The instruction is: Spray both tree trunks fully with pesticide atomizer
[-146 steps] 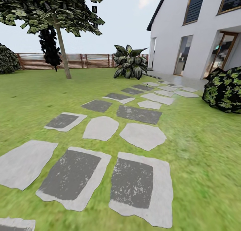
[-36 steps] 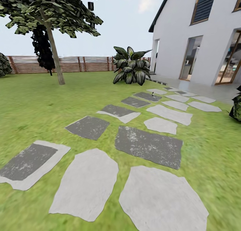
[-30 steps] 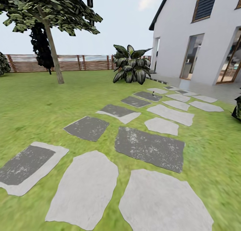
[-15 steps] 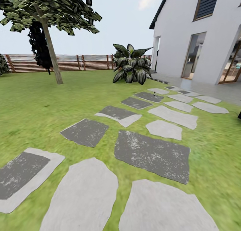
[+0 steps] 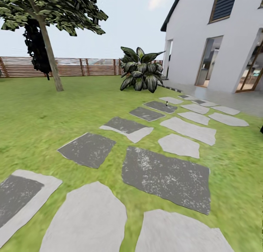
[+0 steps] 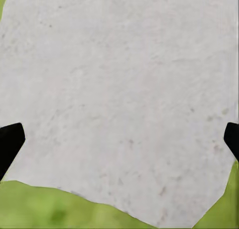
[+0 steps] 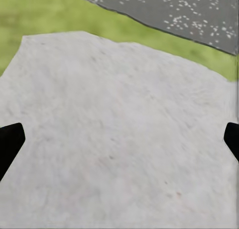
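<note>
Both claws hang spread wide with nothing between them: the left claw (image 6: 119,139) over a pale stepping stone (image 6: 119,89), the right claw (image 7: 119,139) over another pale stone with a dark slab just beyond it, only the black fingertips (image 6: 10,142) showing at the edges. From where I stand the job looks barely begun. The garden (image 5: 44,109) spreads out green to the slatted fence (image 5: 73,66), the white house (image 5: 219,44) on the right. One tree (image 5: 47,54) stands well off by the fence, its trunk bare of any spray as far as I can tell. A leafy plant (image 5: 140,69) sits near the house corner. A tiny dark upright thing (image 5: 166,103) on a far stone may be the atomizer; too small to say. Fetching and spraying are all left.
</note>
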